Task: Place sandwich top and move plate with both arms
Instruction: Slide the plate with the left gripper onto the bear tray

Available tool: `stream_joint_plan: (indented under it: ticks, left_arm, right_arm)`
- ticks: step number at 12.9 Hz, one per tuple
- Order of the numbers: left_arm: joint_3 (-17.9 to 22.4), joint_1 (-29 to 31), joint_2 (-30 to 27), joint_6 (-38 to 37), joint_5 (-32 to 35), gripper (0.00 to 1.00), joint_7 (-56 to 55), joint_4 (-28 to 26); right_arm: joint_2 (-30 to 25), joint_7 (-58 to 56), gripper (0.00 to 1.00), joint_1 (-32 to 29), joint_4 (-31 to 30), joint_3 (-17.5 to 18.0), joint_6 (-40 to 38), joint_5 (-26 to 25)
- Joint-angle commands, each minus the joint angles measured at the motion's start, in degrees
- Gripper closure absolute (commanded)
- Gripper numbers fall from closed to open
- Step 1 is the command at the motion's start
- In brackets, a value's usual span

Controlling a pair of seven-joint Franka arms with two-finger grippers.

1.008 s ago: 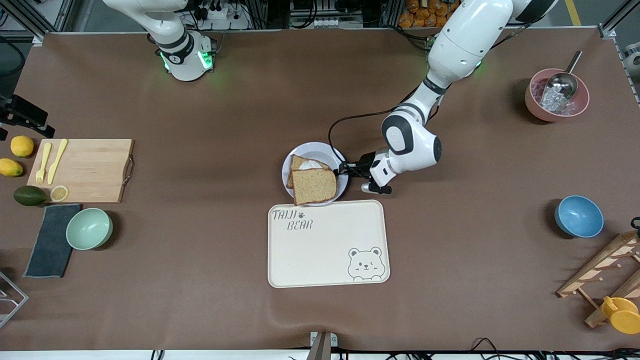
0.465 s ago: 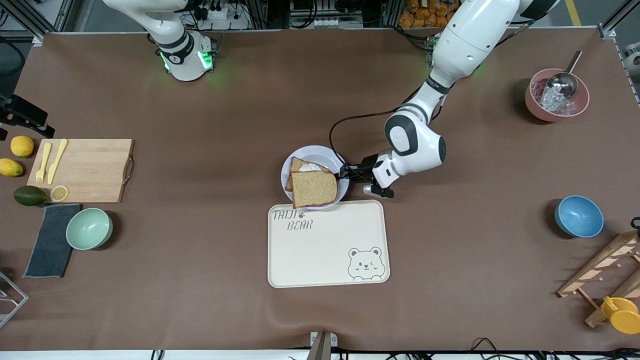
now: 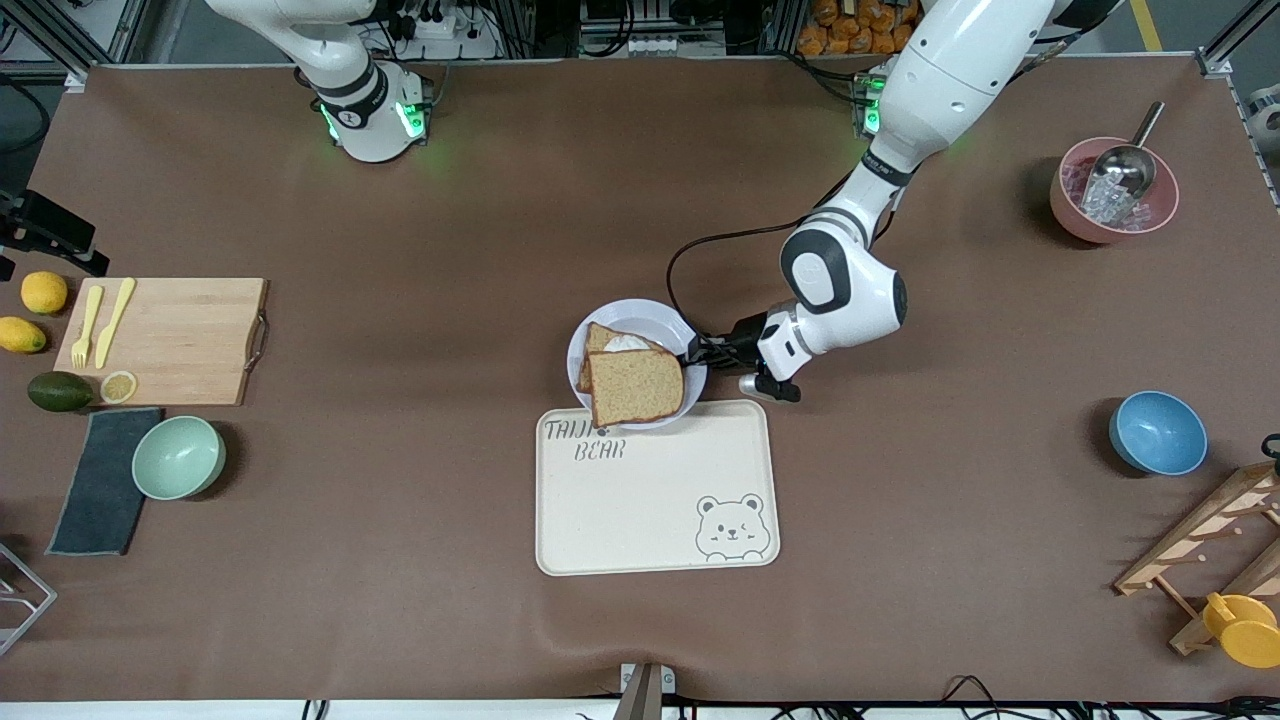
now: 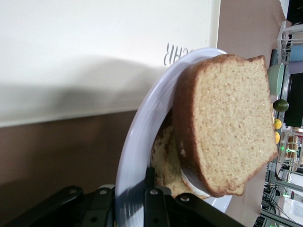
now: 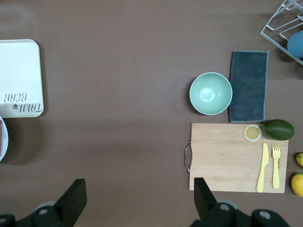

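Front view: sandwich top [image 3: 636,386] lies flat, rounded end toward tray [image 3: 655,500].

Brown wholemeal sandwich top [image 3: 636,386] w/ darker crust is being shown on pale lavender-white plate [image 3: 655,315]. Cream tray [image 3: 655,500] is being seen w/ grey bear drawing & lettering. Tabletop [image 3: 400,560] is being shown in flat brown. Mint-green bowl [image 3: 178,457], dark grey cloth [image 3: 100,485], blue bowl [image 3: 1157,432], pink bowl [image 3: 1072,215] & yellow cutlery [image 3: 100,325] on light wood board [image 3: 180,340] are being picked out.
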Motion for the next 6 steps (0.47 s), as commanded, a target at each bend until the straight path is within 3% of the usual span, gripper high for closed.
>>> stream_joint_plan:
  ticks: [1,6]
  left_arm:
    - [-0.08,1.98,-1.70,-0.20,3.72,1.00,0.29,-0.20]
    - [-0.17,4.09,0.58,-0.20,6.12,1.00,-0.06,4.88]
  right_arm:
    - [-0.73,1.07,0.00,0.20,-0.98,0.06,0.06,-0.49]
    - [-0.64,1.07,0.00,0.47,-0.89,0.06,0.24,-0.49]
